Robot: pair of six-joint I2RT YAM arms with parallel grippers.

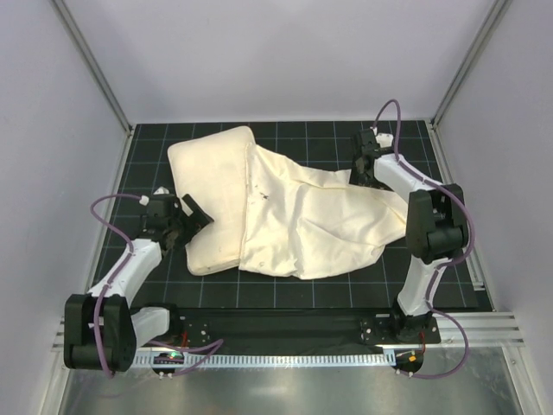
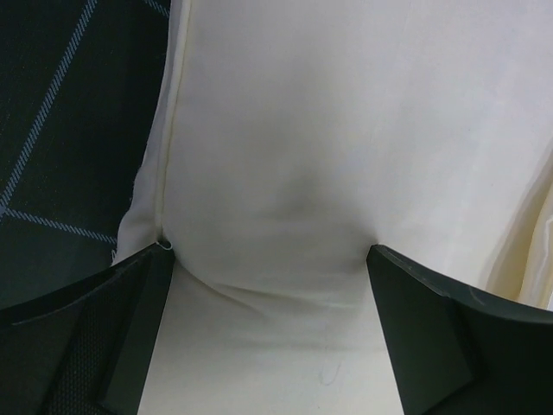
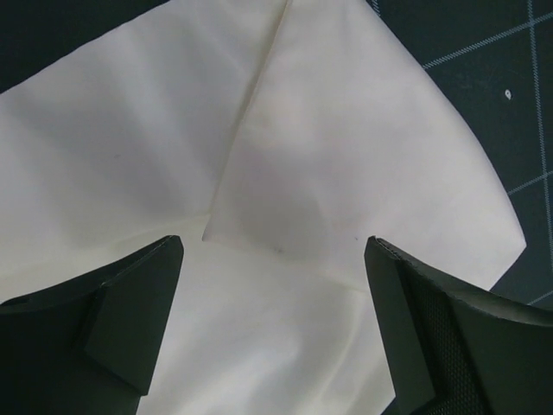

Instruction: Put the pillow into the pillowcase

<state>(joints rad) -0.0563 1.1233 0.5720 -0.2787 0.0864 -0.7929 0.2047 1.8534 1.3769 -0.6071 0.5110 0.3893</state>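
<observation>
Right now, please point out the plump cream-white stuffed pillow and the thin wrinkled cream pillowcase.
pillow (image 1: 210, 183), top external view, bare upper-left part.
pillowcase (image 1: 321, 221), top external view, wrinkled middle.

Blk grid table (image 1: 285, 294): pillow (image 1: 207, 181) flat, crumpled pillowcase (image 1: 320, 225) overlapping its edge.

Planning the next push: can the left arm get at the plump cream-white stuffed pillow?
Probably yes: the open left gripper sits at the plump cream-white stuffed pillow's bare left edge, with nothing between them.

Pillowcase (image 1: 320, 220) over pillow (image 1: 212, 181) R side
</observation>
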